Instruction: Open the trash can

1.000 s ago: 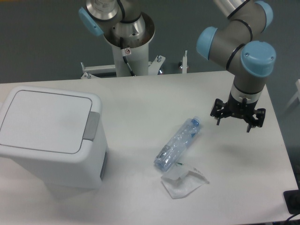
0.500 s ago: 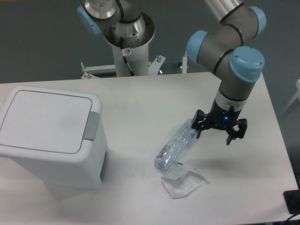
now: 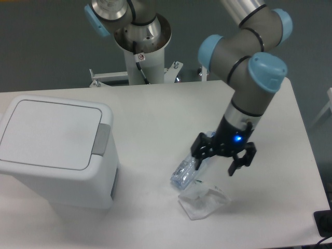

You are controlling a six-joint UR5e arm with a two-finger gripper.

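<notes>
The trash can is a large boxy white bin at the left of the table. Its flat white lid lies shut, with the grey push-button latch on its right edge. My gripper is far to the right of the can, with its fingers spread open and nothing between them. It hovers over the upper end of a crushed clear plastic bottle and hides part of it.
A crumpled clear plastic wrapper lies just below the bottle. The robot's base column stands at the back of the table. The table's right edge runs close behind the arm.
The gripper has moved left and toward the front of the table, from right of the bottle to above it. The trash can, bottle and wrapper have not moved.
</notes>
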